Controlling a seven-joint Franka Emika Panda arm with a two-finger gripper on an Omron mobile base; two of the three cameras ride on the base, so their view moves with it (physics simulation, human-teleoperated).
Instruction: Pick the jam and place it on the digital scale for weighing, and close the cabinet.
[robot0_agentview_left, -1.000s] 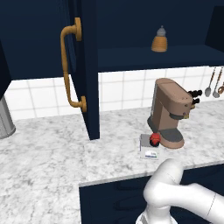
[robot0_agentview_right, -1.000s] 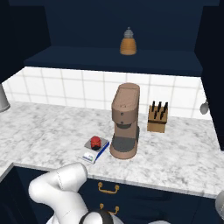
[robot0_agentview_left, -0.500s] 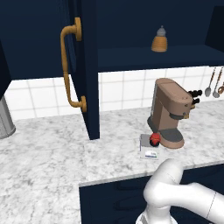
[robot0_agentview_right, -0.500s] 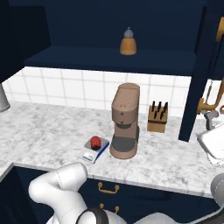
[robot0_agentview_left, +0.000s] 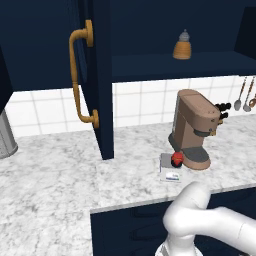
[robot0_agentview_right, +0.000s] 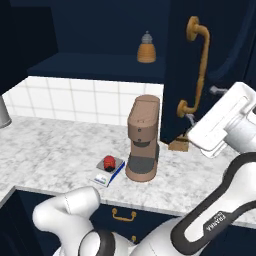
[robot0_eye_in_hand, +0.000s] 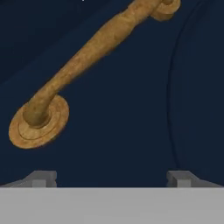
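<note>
The jam (robot0_agentview_left: 177, 159), a small red jar with a dark lid, stands on the digital scale (robot0_agentview_left: 167, 170) just left of the coffee machine; in the right base view the jam (robot0_agentview_right: 109, 161) is on the scale (robot0_agentview_right: 102, 178) too. The cabinet has its left door (robot0_agentview_left: 100, 75) standing open edge-on. Its right door (robot0_agentview_right: 180, 65) is partly swung in, showing its golden handle (robot0_agentview_right: 200, 65). My gripper (robot0_agentview_right: 202, 105) is open against that door's outer face. In the hand view the gripper (robot0_eye_in_hand: 111, 179) faces the navy panel, with the handle's lower mount (robot0_eye_in_hand: 39, 122) at the left.
A brown coffee machine (robot0_agentview_left: 192, 127) stands on the marble counter (robot0_agentview_left: 60, 180). An orange bottle (robot0_agentview_right: 146, 48) sits on the cabinet shelf. A knife block (robot0_agentview_right: 178, 145) shows behind the right door's lower edge. Utensils (robot0_agentview_left: 245, 95) hang at the far right and a metal canister (robot0_agentview_left: 5, 135) stands far left.
The right cabinet door has swung leftward into the right base view, and my hand has come in with it. The jam, the scale and the left door have not moved.
</note>
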